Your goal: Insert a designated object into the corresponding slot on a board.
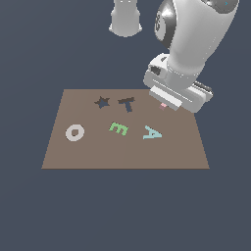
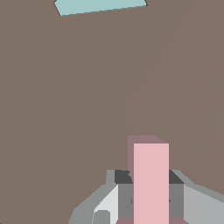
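A green letter E lies flat near the middle of the brown surface, tilted slightly rather than square to the edges. To the exterior view's right of it, close by but apart, lies a teal letter A, also tilted; in the wrist view only one straight pale-teal edge of it shows at the frame border. Toward the exterior view's left, well apart from both letters, rests a light grey ring with a round hole through which brown shows. A dark star-shaped cutout sits farther back, above the E. A plain dark blue-grey ground surrounds everything.
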Tool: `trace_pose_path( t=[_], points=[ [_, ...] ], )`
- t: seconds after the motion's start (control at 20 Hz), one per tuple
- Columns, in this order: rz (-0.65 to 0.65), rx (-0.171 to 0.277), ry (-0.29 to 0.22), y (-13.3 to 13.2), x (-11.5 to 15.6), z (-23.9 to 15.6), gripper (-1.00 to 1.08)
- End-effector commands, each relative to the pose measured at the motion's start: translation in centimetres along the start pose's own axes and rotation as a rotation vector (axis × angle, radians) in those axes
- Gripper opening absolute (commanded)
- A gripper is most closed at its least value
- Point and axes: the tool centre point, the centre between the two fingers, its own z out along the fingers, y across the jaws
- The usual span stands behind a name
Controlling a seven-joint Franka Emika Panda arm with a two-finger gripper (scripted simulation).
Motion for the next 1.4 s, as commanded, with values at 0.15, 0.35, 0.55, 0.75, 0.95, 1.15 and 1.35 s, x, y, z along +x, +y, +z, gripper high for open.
trace_pose_path(
  t=[0.15,0.35,0.55,0.75,0.95,1.15,1.35],
  points=[
    [0.0,0.0,0.0,0.0,0.0,0.0,-1.0],
    [0.0,0.0,0.0,0.0,0.0,-0.2,-1.0],
    [0.0,0.0,0.0,0.0,0.0,-0.4,-1.0],
    [-0.01,0.0,0.0,0.1,0.1,-0.4,-1.0],
    [-0.039,0.0,0.0,0.6,0.2,-0.4,-1.0],
    [-0.088,0.0,0.0,1.3,0.4,-0.4,-1.0],
    [-0.155,0.0,0.0,2.3,0.7,-0.5,-1.0]
  ],
)
